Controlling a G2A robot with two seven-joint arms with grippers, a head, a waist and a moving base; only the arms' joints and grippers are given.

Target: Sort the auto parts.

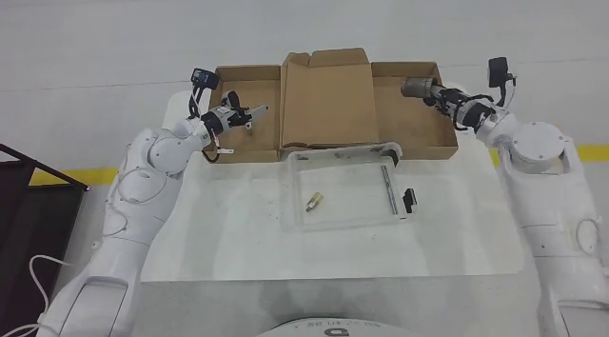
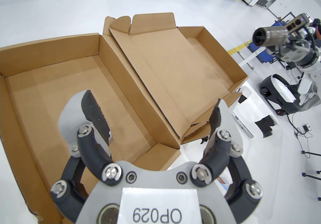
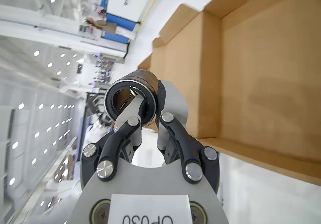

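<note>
While the left gripper (image 1: 249, 113) hangs above the left cardboard box (image 1: 238, 137) with its jaws spread wide and nothing between them, the right gripper (image 1: 433, 92) is over the right cardboard box (image 1: 419, 132), jaws pinching a hollow metal cylinder (image 1: 416, 88). On the table (image 1: 238, 232), a clear tray (image 1: 328, 223) holds a small brass part (image 1: 313, 203) and a thin rod (image 1: 385, 188), with a black piece (image 1: 408, 200) just beside the rod.
</note>
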